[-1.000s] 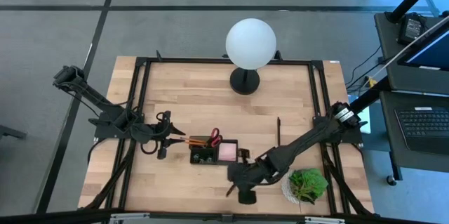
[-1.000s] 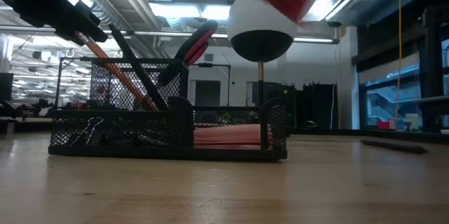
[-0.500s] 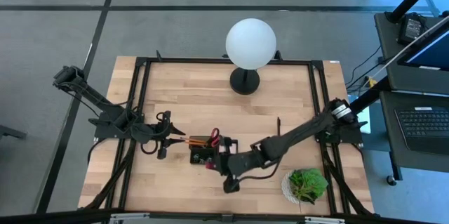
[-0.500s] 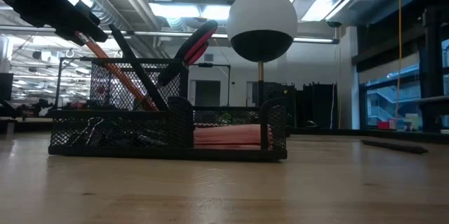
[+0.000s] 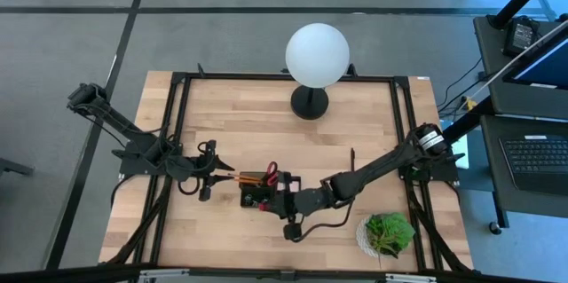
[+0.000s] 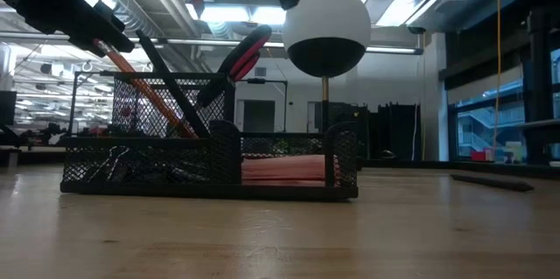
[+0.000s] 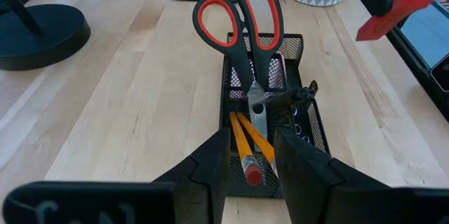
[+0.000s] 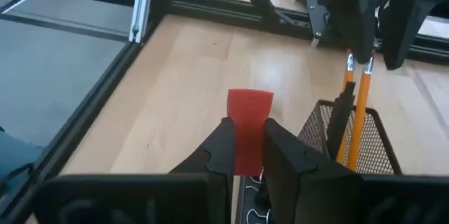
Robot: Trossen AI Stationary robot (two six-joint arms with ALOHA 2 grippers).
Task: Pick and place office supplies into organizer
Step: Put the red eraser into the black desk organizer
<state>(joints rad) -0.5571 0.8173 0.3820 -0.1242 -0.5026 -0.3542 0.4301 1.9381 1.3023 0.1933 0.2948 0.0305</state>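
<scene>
High view: eraser carried over the organizer, task mostly done.
High view: right gripper over the organizer on the table; left gripper at its left end; one pen out on the wood. Low view: scissors upright in the mesh, sticky pad inside. Left wrist view: fingers part open by the pencils, already standing in the cup. Right wrist view: eraser pinched between pads, held above the organizer's end, not yet dropped. Left to do, likely: eraser, then that pen.
</scene>
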